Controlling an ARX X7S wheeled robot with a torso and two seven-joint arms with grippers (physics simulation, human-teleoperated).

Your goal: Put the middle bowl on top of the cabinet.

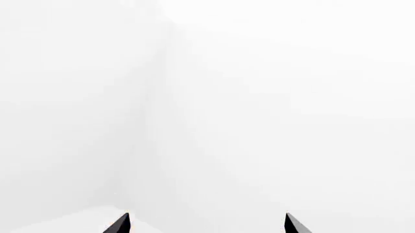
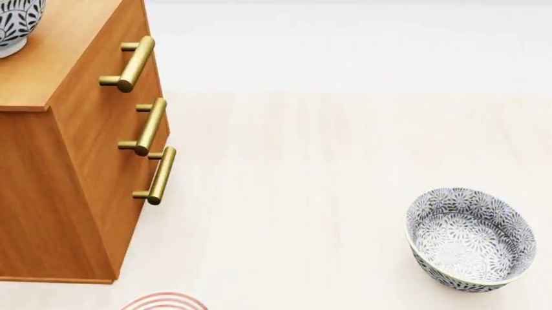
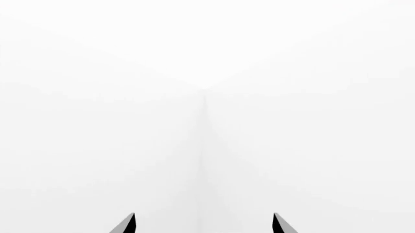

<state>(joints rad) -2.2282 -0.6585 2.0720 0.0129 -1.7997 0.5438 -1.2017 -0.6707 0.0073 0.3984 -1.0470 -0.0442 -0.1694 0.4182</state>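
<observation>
Pale wood boards make up the bench [image 2: 345,194], which runs back to a white wall and carries everything seen from the head view. At its left stands the cabinet [image 2: 77,194], orange-brown with a lighter top and three brass bar handles [image 2: 142,126] down its front. A patterned bowl [image 2: 17,26] already sits on the cabinet top at the far left corner, cut by the picture's edge, so only part of it shows; going by the task, this is likely the middle bowl, set where it was meant to go, though with so little in view that stays a judgement. A second bowl [image 2: 470,240] of a different, grey floral pattern rests upright on the bench well to the right, apart from the cabinet, and the rim of a red-ringed plate [image 2: 164,301] peeks in at the bottom edge just in front of the cabinet's corner. Neither arm shows from the head. Each wrist view looks at blank white walls meeting in a corner, with only two dark tips at the lower edge: the left gripper [image 1: 206,224] and the right gripper [image 3: 203,223] both have their jaws spread wide with nothing between them, which fits arms lifted clear of the work. No brand, label or writing can be read anywhere.
</observation>
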